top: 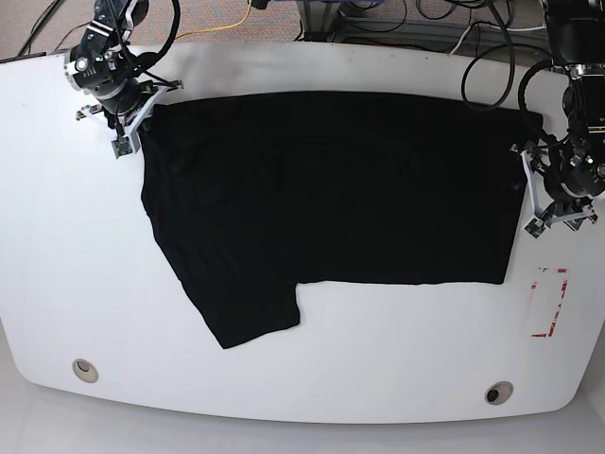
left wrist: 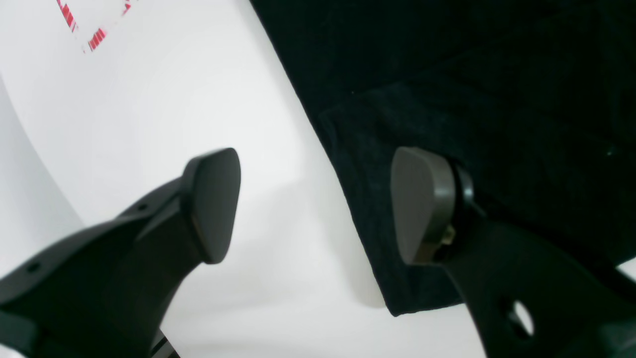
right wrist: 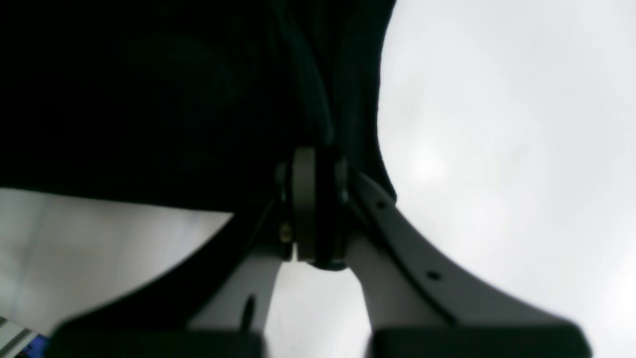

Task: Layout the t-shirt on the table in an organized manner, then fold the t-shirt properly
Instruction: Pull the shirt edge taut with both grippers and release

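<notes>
Base view shows me the t-shirt (top: 331,199) spread black across the middle of the table (top: 57,284), its long axis running left to right, with one sleeve hanging down toward the lower left of the frame. The left claw (top: 558,189) sits at the right edge of the cloth, just beside the hem; the right claw (top: 123,123) is at the upper left corner of the cloth, near the shoulder. Each arm is nearer its own end, so I judge any next tug or fold will start from these two ends.

From the left wrist camera I see what the base view cannot: the left claw (left wrist: 313,209) has its pads wide apart and empty, one pad over bare table, the other over the dark fabric, whose corner lies at lower right. The red tape rectangle (left wrist: 94,37) shows at upper left.

In the right wrist view the right claw (right wrist: 318,214) is pressed together, empty above the shirt that fills the upper left.
</notes>
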Action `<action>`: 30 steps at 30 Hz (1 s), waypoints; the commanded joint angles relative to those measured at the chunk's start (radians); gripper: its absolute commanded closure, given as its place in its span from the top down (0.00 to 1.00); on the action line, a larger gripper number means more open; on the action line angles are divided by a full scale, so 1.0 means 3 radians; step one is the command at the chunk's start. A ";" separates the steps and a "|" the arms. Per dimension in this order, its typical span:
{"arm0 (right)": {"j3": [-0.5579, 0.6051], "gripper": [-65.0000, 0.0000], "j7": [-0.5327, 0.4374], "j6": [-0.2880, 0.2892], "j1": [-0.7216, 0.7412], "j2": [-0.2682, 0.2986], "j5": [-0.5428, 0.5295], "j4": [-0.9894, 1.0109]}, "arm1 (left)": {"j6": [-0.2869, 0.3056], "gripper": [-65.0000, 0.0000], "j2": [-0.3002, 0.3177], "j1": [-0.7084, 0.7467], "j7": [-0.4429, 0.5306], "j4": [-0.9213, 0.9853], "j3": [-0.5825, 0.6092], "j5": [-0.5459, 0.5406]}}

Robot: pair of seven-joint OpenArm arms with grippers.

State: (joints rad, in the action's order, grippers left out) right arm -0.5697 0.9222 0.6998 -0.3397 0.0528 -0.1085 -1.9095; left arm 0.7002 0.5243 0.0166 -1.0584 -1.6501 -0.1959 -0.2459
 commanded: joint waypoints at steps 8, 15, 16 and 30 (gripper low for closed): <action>-0.0021 0.65 -0.0033 -0.0006 -0.0077 0.0036 -0.0014 -0.0307 | -0.0007 0.70 0.0081 -0.0083 0.0032 -0.0389 -0.0255 -0.0012; -0.0021 0.81 -0.0033 -0.0006 -0.0226 0.0036 -0.0035 -0.0348 | -0.0007 0.70 0.0081 -0.0083 0.0032 -0.0399 -0.0301 -0.0017; -0.0021 0.81 -0.0033 -0.0006 -0.0231 0.0036 -0.0040 -0.0348 | -0.0007 0.70 0.0081 -0.0083 0.0032 -0.0399 -0.0306 -0.0017; -0.0211 0.81 -0.0044 -0.0006 0.0148 -0.0071 -0.0024 -0.0036 | -0.0007 0.69 -0.0201 0.0310 0.0032 -0.0399 -0.0710 -0.0313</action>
State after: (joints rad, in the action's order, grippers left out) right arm -0.6010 0.9234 0.6998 -0.3153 0.0189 -0.1123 -1.9423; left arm 0.6971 0.4603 0.1146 -1.0721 -1.7535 -0.3962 -0.3164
